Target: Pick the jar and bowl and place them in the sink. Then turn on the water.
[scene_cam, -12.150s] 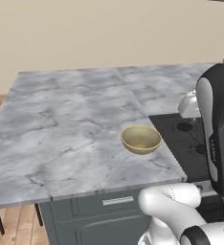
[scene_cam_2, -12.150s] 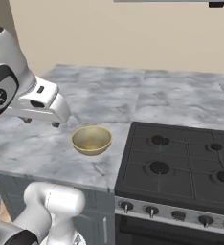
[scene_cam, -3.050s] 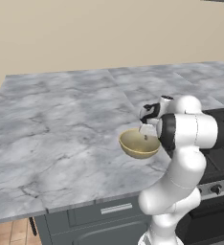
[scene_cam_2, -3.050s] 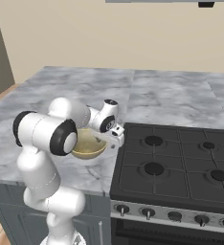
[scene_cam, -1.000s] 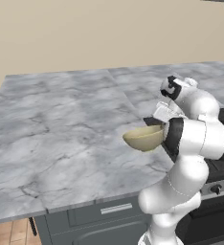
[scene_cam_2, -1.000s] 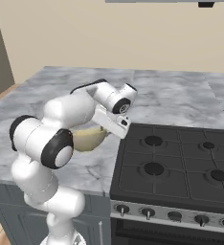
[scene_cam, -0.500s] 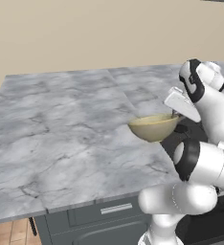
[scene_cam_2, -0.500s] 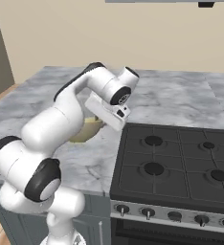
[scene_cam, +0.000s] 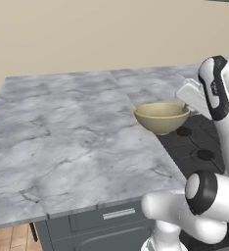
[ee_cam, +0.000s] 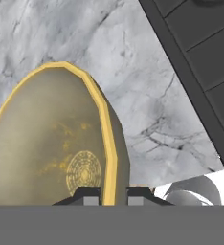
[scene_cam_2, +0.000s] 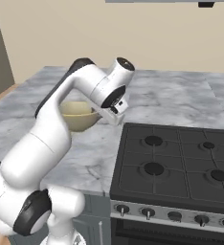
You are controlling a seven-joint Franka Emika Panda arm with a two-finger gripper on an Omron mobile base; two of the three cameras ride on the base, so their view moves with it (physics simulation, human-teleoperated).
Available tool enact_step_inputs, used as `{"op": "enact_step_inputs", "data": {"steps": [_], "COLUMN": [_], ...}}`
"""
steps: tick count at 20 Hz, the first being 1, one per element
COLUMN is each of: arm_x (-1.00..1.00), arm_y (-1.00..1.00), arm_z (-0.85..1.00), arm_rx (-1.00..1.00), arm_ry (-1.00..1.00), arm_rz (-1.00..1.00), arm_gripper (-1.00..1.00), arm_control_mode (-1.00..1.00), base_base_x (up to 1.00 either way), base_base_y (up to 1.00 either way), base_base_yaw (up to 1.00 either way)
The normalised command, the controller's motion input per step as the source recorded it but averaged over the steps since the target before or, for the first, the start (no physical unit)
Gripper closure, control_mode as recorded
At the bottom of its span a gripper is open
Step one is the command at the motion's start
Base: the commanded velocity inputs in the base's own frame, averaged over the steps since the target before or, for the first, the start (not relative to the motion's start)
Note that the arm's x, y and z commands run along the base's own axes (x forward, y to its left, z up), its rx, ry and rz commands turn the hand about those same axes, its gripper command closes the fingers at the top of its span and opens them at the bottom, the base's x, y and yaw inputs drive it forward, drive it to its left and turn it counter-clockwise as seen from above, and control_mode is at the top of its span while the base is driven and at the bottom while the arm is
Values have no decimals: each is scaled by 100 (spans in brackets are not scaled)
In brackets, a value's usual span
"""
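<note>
No readable text, label, brand, number or sign appears in any of the views. The bowl (ee_cam: 51, 143) carries only a round ornamental pattern of fine concentric rings on its inside bottom, with no letters in it. The stove (scene_cam_2: 176, 167) has a row of knobs along its front edge, and no markings can be made out on or around them. The marble counter (scene_cam: 62, 132) shows only grey veining.
</note>
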Motion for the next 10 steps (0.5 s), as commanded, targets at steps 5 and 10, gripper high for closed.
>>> {"op": "enact_step_inputs", "data": {"steps": [5, 10], "arm_x": [-3, -22], "arm_y": [0, -2], "arm_z": [36, 39], "arm_rx": [-4, 0], "arm_ry": [-21, -1], "arm_rz": [-10, -2], "arm_gripper": [100, 100], "arm_control_mode": [-100, -100], "base_base_x": [0, 0], "base_base_y": [0, 0], "base_base_yaw": [0, 0]}}
